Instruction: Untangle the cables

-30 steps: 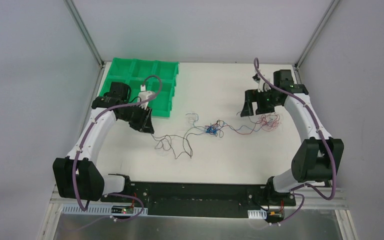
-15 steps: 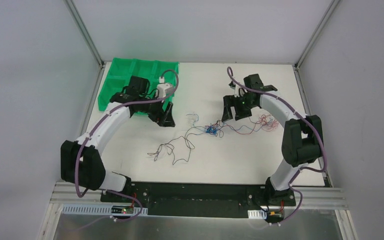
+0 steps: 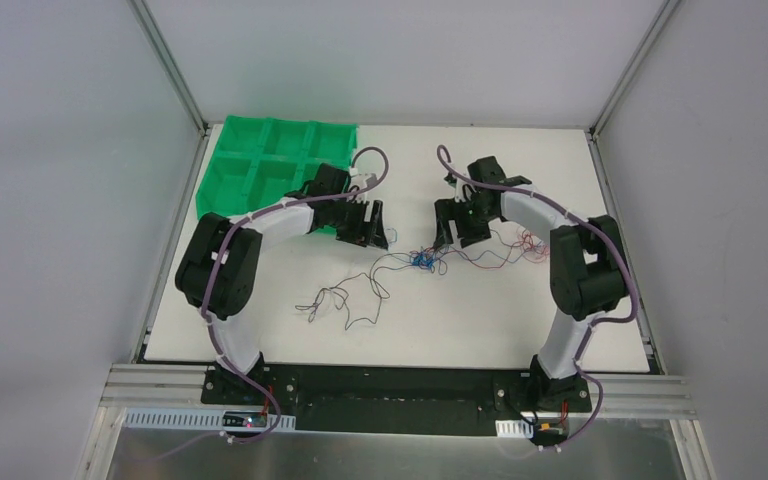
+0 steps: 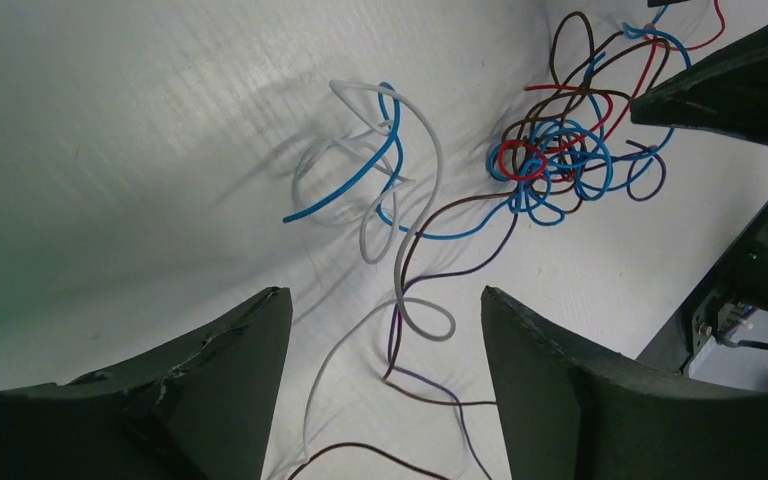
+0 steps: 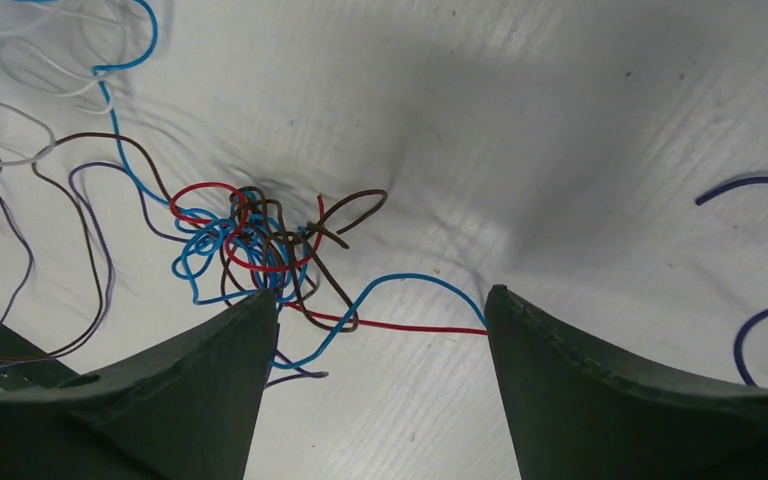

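Observation:
The cables lie in a thin tangle across the table's middle, with a dense blue, red and brown knot (image 3: 423,261). The knot shows in the left wrist view (image 4: 550,160) and the right wrist view (image 5: 250,240). White and blue loops (image 4: 380,170) lie left of it. Dark strands (image 3: 345,300) trail toward the front left, red ones (image 3: 525,245) to the right. My left gripper (image 3: 374,226) is open and empty, just left of the knot, over white and brown strands (image 4: 420,310). My right gripper (image 3: 453,226) is open and empty, just right of the knot, over a red and a blue strand (image 5: 400,300).
A green tray (image 3: 260,160) with several compartments stands at the back left, behind my left arm. Metal frame posts (image 3: 175,70) rise at the back corners. The table's white surface (image 3: 460,330) runs to the front rail.
Both arms swung inward toward the knot: the left gripper from beside the green tray to the right, the right gripper from the right side to the left. The left opened wider; the right stayed open.

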`<state>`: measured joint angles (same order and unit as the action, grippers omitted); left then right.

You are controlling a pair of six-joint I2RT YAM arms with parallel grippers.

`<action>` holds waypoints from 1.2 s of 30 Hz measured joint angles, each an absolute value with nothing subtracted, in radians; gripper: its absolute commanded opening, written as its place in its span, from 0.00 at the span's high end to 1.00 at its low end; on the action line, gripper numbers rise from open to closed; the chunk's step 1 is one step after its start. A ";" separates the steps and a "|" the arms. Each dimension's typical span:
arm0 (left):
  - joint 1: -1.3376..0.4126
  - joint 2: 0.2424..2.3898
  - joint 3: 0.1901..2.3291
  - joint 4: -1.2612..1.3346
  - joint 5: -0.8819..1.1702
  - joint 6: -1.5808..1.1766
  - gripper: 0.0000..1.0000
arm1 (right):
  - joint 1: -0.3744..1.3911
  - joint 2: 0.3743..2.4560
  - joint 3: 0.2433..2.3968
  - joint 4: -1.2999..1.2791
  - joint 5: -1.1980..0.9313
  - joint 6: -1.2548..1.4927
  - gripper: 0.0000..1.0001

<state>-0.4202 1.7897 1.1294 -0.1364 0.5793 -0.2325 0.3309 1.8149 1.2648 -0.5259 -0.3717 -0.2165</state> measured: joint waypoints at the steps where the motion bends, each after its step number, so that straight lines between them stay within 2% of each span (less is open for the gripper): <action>1: -0.429 1.800 1.129 -0.124 0.571 -0.246 0.41 | 0.337 1.826 1.265 -0.527 -0.368 -0.215 0.26; 3: -0.440 1.822 1.133 -0.103 0.562 -0.269 0.65 | 0.344 1.850 1.265 -0.529 -0.356 -0.213 0.33; 5: -0.449 1.843 1.142 -0.090 0.558 -0.290 0.96 | 0.349 1.880 1.266 -0.533 -0.341 -0.212 0.43; 6: -0.451 1.850 1.147 -0.087 0.557 -0.299 1.00 | 0.350 1.885 1.267 -0.536 -0.342 -0.212 0.48; 8: -0.451 1.851 1.155 -0.091 0.558 -0.304 1.00 | 0.350 1.886 1.272 -0.536 -0.313 -0.221 0.64; 11: -0.447 1.821 1.168 -0.100 0.564 -0.300 1.00 | 0.350 1.888 1.272 -0.551 -0.259 -0.239 1.00; 17: -0.356 1.577 1.240 -0.224 0.625 -0.292 1.00 | 0.347 1.875 1.249 -0.558 -0.143 -0.294 1.00; 24: -0.030 1.367 1.520 -0.329 0.705 -0.278 1.00 | 0.235 1.832 1.196 -0.557 -0.037 -0.390 1.00; 30: 0.101 1.316 1.710 -0.399 0.756 -0.276 1.00 | 0.122 1.830 1.193 -0.556 0.023 -0.450 1.00; 36: 0.208 1.353 1.907 -0.443 0.782 -0.292 1.00 | 0.102 1.814 1.166 -0.526 0.078 -0.511 1.00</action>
